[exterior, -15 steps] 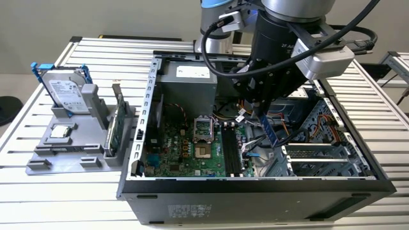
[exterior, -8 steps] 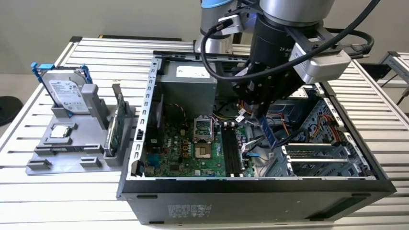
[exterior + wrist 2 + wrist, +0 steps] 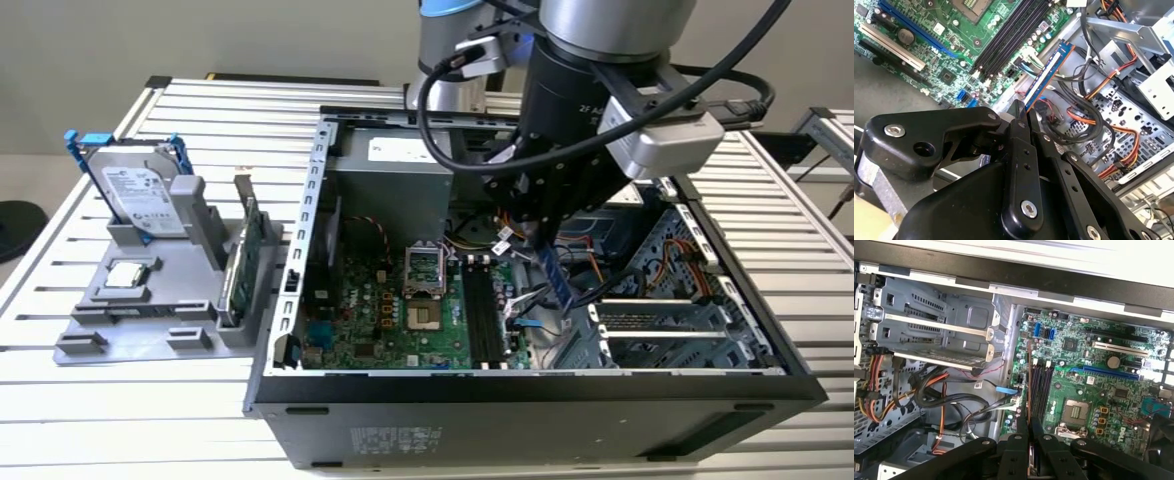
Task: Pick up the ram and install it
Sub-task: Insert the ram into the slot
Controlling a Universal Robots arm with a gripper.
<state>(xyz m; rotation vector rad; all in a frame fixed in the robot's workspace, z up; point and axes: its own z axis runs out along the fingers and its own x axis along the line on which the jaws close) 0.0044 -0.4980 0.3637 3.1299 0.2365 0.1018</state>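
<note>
Ram (image 3: 1046, 75) hanging in the pincer (image 3: 1021, 112) over the open computer case (image 3: 534, 385), not sitting in a slot yet.

So the pincer is clamping tight on one end of the stick, and the rest of it is sticking out and slanting down into the case. In the exterior view the ram (image 3: 554, 272) is hovering over the tangle of cables (image 3: 514, 240), just to the exterior view's right of the black memory slots (image 3: 481, 310) on the green motherboard (image 3: 387, 320). In the first wrist view it's showing edge-on as a thin strip (image 3: 1028, 390) running right alongside those slots (image 3: 1041, 390), close but apart from them. Off to the exterior view's left, a hard drive (image 3: 140, 190) and a green card (image 3: 240, 265) are standing in a grey tray (image 3: 134, 320) on the slatted tabletop (image 3: 134, 400).
</note>
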